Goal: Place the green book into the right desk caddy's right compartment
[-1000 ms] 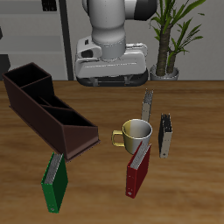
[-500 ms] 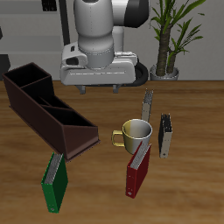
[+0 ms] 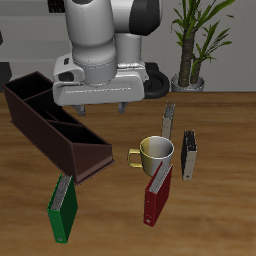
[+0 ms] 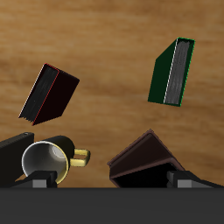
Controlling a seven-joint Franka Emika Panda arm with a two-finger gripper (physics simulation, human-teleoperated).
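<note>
The green book (image 3: 62, 208) stands near the table's front edge, just in front of the near end of the desk caddy on the left, a long dark brown box with dividers. My gripper (image 3: 101, 108) hangs high above the table, open and empty, behind the mug and beside the caddy. In the wrist view the green book (image 4: 172, 72) shows page edges up and one end of the caddy (image 4: 144, 157) lies close to my gripper (image 4: 109, 179), whose fingertips (image 4: 39, 179) stand wide apart.
A yellow-green mug (image 3: 155, 153) stands mid-table, with the dark red book (image 3: 158, 195) in front of it. Two slim grey-black books (image 3: 169, 120) (image 3: 189, 155) stand beside the mug. A potted plant (image 3: 195, 40) is at the back. The mug (image 4: 45, 159) and red book (image 4: 48, 94) show in the wrist view.
My gripper has moved sideways from above the mug toward the caddy and dropped a little. Nothing on the table has moved.
</note>
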